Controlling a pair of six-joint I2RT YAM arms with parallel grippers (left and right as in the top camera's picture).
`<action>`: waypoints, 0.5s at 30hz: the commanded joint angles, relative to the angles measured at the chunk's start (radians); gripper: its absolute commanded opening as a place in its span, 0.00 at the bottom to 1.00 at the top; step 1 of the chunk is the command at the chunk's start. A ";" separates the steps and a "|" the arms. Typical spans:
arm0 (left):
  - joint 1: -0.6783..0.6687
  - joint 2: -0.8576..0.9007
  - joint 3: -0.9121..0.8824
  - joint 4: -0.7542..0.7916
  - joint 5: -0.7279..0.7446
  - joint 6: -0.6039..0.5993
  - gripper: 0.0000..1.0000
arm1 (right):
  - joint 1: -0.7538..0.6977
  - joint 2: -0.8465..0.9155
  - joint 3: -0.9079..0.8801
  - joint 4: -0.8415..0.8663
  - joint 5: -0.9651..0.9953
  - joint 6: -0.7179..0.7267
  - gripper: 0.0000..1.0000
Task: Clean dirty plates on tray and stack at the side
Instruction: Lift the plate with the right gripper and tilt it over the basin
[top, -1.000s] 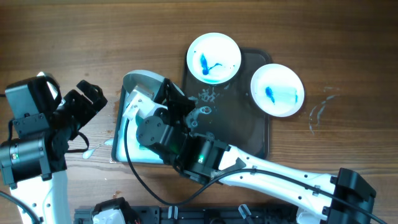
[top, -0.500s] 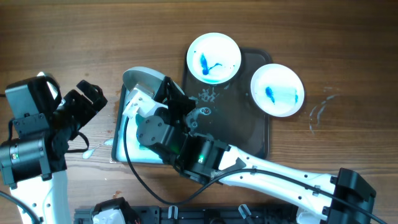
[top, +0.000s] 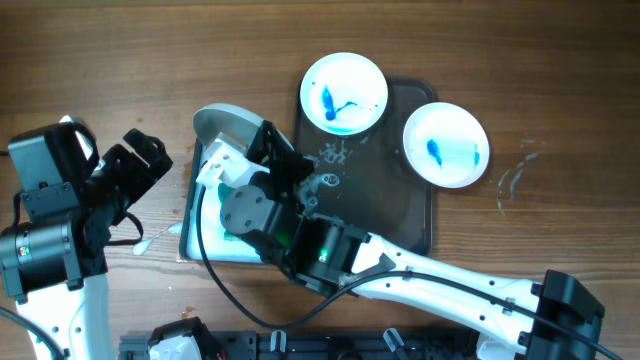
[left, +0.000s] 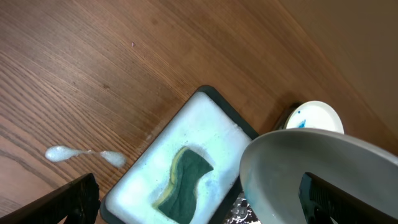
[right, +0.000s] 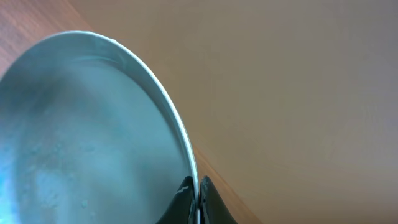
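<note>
My right gripper (right: 194, 193) is shut on the rim of a wiped white plate (right: 81, 130) and holds it tilted above the small white sponge tray; the plate also shows in the overhead view (top: 222, 126) and the left wrist view (left: 323, 174). Two plates with blue smears lie at the dark grey tray (top: 385, 205): one (top: 343, 92) on its top-left corner, one (top: 446, 144) on its right edge. My left gripper (left: 199, 205) is open and empty, above the wood left of the sponge tray. The right gripper's fingertips show at the plate's rim in the overhead view.
A white sponge tray (left: 186, 124) holds a teal sponge (left: 185, 183) and foam. A streak of foam (left: 81, 154) lies on the wood to its left. Foam specks sit on the dark tray (top: 330, 155). The left arm (top: 60, 220) stands at the left edge.
The held plate has shifted slightly up and to the left over the sponge tray. The left arm has not moved.
</note>
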 joint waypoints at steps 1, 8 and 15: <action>0.006 -0.001 0.010 0.001 0.016 -0.010 1.00 | -0.006 0.007 0.019 0.015 0.022 0.034 0.04; 0.006 -0.001 0.010 0.001 0.016 -0.010 1.00 | -0.003 0.008 0.019 -0.015 0.017 0.097 0.04; 0.006 -0.001 0.010 0.001 0.016 -0.010 1.00 | -0.005 0.008 0.019 -0.010 0.048 0.101 0.04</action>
